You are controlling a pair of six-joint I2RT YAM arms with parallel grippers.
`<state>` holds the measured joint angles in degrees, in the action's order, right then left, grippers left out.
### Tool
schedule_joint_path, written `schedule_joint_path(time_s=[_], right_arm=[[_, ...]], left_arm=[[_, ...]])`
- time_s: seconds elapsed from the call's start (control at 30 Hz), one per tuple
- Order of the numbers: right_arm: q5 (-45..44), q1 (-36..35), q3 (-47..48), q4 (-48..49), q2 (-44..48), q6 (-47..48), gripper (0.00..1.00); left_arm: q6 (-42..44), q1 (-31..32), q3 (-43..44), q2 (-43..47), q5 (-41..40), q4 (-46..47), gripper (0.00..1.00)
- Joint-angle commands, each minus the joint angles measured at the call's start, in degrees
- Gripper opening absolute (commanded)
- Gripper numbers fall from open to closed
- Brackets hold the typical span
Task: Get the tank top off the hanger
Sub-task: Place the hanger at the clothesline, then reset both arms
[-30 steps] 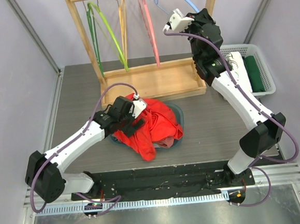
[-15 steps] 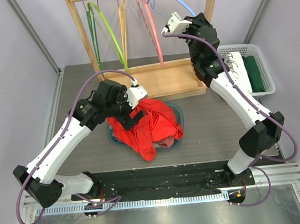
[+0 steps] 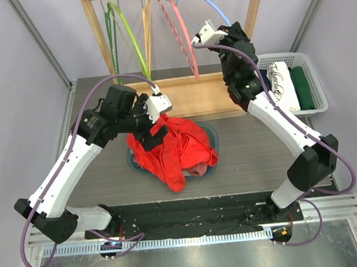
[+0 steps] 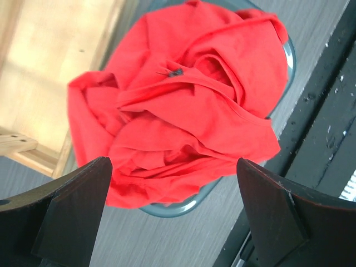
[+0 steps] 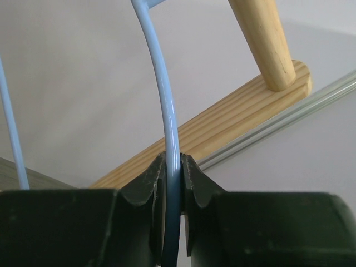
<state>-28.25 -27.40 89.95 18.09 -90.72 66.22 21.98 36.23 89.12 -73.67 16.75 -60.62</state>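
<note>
Red top sits heaped in the dish, off the hanger, so it looks basically done. Left claw has lifted clear, wide open and holding nothing. Right claw is pinched on the hanger and has swung it left toward the pink one. Rack is close behind the dish, with bare table on the near side.

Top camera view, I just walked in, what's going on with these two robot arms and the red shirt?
The red tank top lies crumpled on a blue-grey dish on the grey table, with no hanger showing in it. The left gripper hangs open right above the top, touching nothing. The right gripper is shut on the thin light blue hanger, up by the wooden rack.
</note>
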Motion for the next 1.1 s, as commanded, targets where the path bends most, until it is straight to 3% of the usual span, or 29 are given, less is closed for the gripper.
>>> schedule_joint_path(time_s=[0.0,0.13,0.17,0.2,0.3,0.53,0.63,0.7,0.87,1.07], right_arm=[[-3.47,-1.25,-2.06,-6.12,3.35,-6.96,0.27],[-4.00,-1.69,-2.06,-11.39,6.86,-15.31,0.57],[-4.18,-2.30,-2.15,-12.02,7.74,-16.98,0.74],[-4.18,-2.74,-2.32,-13.50,9.84,-19.61,0.83],[-2.17,-4.59,-2.42,-17.71,13.45,-24.71,1.00],[-1.46,-12.06,-3.63,-27.05,21.26,-32.01,1.00],[-1.55,-14.52,-5.13,-29.15,24.18,-36.39,1.00],[-0.58,-14.88,-6.10,-31.00,26.90,-39.22,1.00],[1.26,-14.88,-11.46,-32.76,32.79,-46.85,1.00],[6.80,-14.88,-12.26,-43.74,34.64,-56.98,1.00]], left_arm=[[0.78,-1.42,5.18,-0.86,0.39,-0.81,1.00],[0.08,-2.39,7.38,-1.04,-1.81,0.24,1.00],[-0.35,-2.83,7.64,-1.04,-1.99,0.50,1.00],[-0.44,-3.18,7.91,-1.13,-2.34,0.59,1.00],[-1.14,-4.41,8.78,-1.21,-3.13,1.56,1.00],[-3.52,-6.78,10.63,-2.27,-4.62,3.31,1.00],[-5.44,-7.05,10.11,-1.92,-9.79,5.50,0.99],[-7.38,-7.75,9.76,-1.83,-15.49,7.96,1.00],[-9.58,-9.33,9.75,-1.83,-19.21,10.69,1.00],[-10.99,-9.42,9.67,-0.78,-21.50,11.49,1.00]])
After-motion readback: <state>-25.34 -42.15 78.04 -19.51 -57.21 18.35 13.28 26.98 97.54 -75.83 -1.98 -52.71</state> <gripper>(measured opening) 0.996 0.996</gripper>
